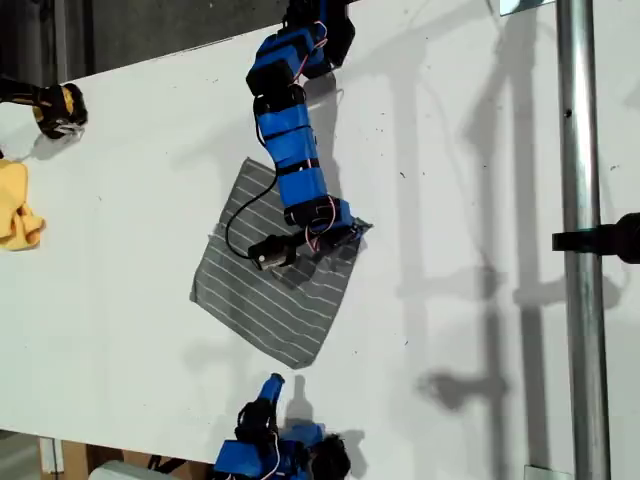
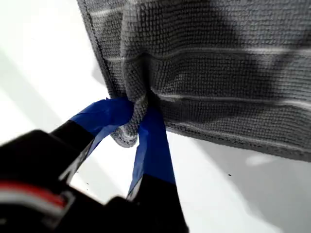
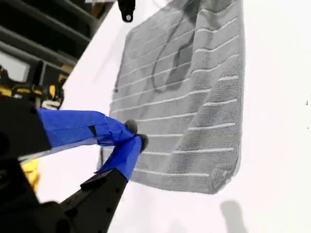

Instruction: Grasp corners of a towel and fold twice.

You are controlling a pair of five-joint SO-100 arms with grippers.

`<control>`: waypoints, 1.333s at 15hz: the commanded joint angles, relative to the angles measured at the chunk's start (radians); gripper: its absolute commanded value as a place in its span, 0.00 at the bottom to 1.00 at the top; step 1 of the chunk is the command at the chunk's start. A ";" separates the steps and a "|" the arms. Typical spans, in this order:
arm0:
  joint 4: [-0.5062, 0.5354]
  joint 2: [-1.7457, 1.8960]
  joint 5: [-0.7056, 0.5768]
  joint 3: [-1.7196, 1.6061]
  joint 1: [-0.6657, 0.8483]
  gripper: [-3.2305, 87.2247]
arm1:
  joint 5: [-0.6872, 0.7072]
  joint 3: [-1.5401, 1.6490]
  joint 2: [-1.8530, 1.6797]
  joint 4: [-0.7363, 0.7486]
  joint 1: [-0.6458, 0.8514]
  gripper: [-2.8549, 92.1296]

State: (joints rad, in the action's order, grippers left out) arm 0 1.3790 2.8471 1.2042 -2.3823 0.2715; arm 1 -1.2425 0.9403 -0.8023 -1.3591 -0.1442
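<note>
The grey white-striped towel [image 1: 255, 300] lies flat on the white table [image 1: 480, 300] as a diamond. An arm reaches over it from the far edge. My first gripper [image 1: 352, 233] is at the corner on the exterior view's right, and in the first wrist view my first gripper [image 2: 131, 124] is shut on that corner, with the towel [image 2: 218, 73] bunched between the blue fingers. My second gripper [image 1: 271, 386] is shut on nothing just off the towel's near corner [image 1: 304, 364]. In the second wrist view, my second gripper [image 3: 136, 137] hovers before the towel [image 3: 194, 97].
A small yellow cloth [image 1: 18, 208] lies at the exterior view's left edge, with a black-and-yellow object [image 1: 55, 106] behind it. A metal pole [image 1: 580, 250] with a black clamp [image 1: 605, 240] crosses the exterior view's right side. A black cable [image 1: 232, 225] loops over the towel.
</note>
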 commanded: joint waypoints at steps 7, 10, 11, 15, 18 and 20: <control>0.259 -0.640 -0.239 0.503 0.092 0.18 | -0.032 0.005 -0.098 0.037 -0.035 0.03; 0.272 -0.661 -0.249 0.526 0.087 0.37 | -0.032 0.008 -0.100 0.043 -0.038 0.03; 0.275 -0.664 -0.268 0.535 0.080 0.39 | -0.032 0.008 -0.100 0.046 -0.038 0.03; 0.265 -0.673 -0.282 0.534 0.077 0.41 | -0.031 0.014 -0.106 0.048 -0.038 0.03; 0.212 -0.696 -0.273 0.440 0.084 0.40 | -0.032 0.015 -0.107 0.049 -0.038 0.03; 0.152 -0.715 -0.244 0.339 0.089 0.39 | -0.032 0.017 -0.107 0.049 -0.041 0.03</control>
State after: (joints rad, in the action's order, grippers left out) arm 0 1.5631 2.1338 0.9373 -2.0095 0.3559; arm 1 -1.2625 0.9603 -0.8207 -1.3223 -0.1703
